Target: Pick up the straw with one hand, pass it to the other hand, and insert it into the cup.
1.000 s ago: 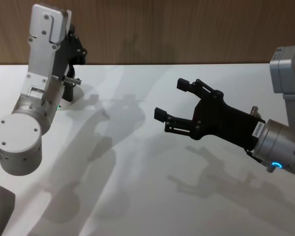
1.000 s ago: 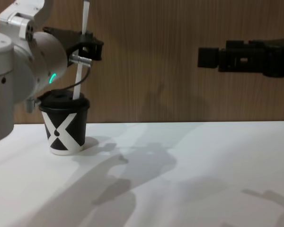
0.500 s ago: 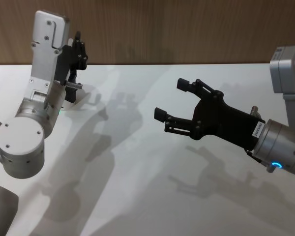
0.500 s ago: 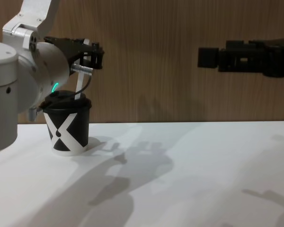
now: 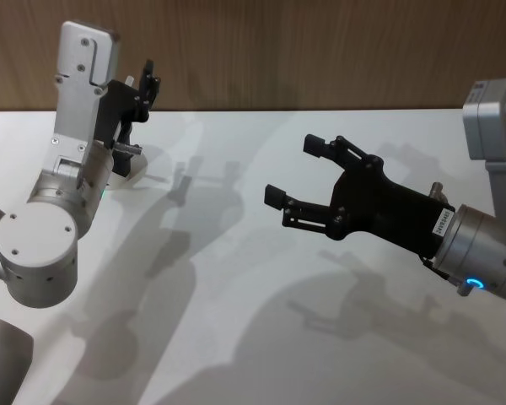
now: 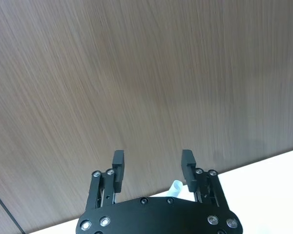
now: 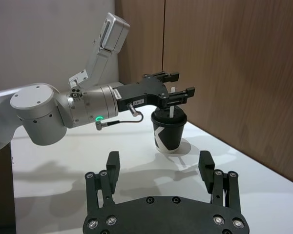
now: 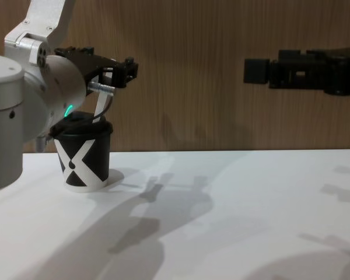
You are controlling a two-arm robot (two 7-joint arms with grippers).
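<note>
The black paper cup (image 8: 84, 157) with its white X stood near the table's (image 8: 233, 216) far left corner, close to the wooden wall (image 8: 186, 76). The white paper-wrapped straw (image 8: 99, 105) stuck up through the cup's black lid (image 8: 80, 124), leaning slightly. Just above the lid hung the left gripper (image 8: 118, 67), the one with the silver wrist and green ring, its fingers spread apart and gripping nothing; the straw's upper end rose between them, though I could not tell whether it touched. The right gripper (image 5: 293, 171), all black, hovered well apart over the table's right side, fingers wide open and empty, pointing toward the cup.
</note>
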